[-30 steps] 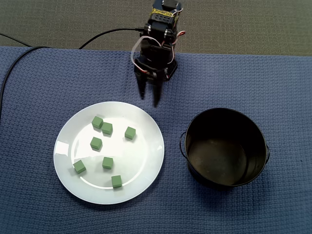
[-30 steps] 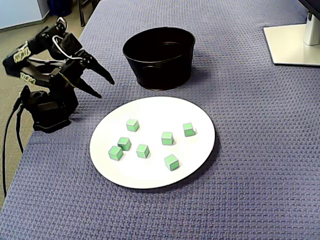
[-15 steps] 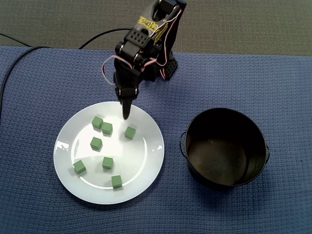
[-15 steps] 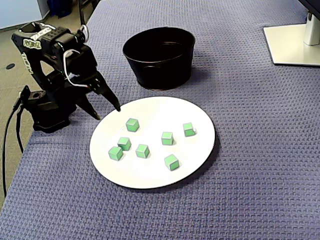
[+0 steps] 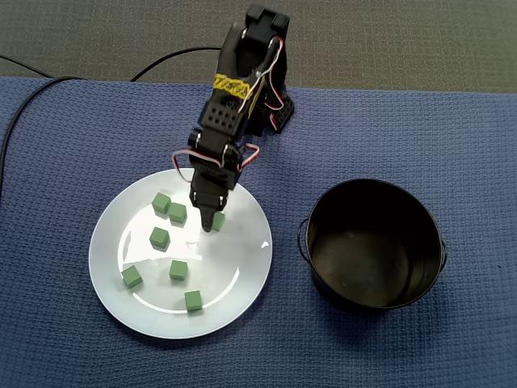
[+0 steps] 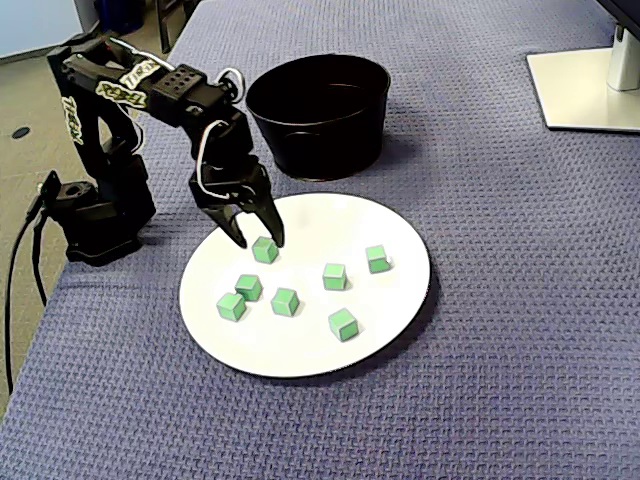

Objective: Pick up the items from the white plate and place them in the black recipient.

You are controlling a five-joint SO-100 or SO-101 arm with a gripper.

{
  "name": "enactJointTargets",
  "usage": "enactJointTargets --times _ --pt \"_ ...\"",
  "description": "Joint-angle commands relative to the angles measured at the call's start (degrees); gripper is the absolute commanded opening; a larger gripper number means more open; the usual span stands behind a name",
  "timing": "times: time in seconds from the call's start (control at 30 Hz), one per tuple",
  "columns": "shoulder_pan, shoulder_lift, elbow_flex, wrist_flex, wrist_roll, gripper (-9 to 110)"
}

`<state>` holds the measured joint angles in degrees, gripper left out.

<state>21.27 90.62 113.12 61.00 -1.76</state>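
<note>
Since 0.5 s ago the arm (image 5: 230,113) had reached further over the white plate (image 5: 234,259) & dropped lower. The end effector (image 6: 260,241), then at the plate's rim on the arm-base side, was now down inside that rim. Its fingers stood apart, one tip either side of a green cube (image 6: 265,250); no squeeze visible. In the top-down fixed view the end effector (image 5: 212,221) hid part of that cube. The six other cubes (image 6: 286,301) hadn't shifted vs the earlier frames and lay spread across the plate. The black pot (image 5: 371,259) was unchanged, just beside the plate & right of it in the top-down view.

Worktop (image 6: 500,250) carried a blue waffle-weave cloth under the plate. Grey carpet floor (image 5: 404,32) showed beyond the worktop edge. A black cable (image 5: 16,121) curved over the cloth left of the plate, and a white flat base (image 6: 585,90) sat well apart from the plate, top R in the angled view.
</note>
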Motion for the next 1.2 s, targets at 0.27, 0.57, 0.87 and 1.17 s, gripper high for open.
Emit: enactJointTargets --times 0.27,0.57,0.87,1.17 --pt "-0.6 -5.3 -3.1 -3.5 3.3 7" --pt "-1.6 1.3 -2.3 0.2 4.3 0" --pt "-20.3 15.6 -34.0 17.1 -13.8 0" --pt "-44.2 -11.2 -56.1 19.3 -21.6 0"
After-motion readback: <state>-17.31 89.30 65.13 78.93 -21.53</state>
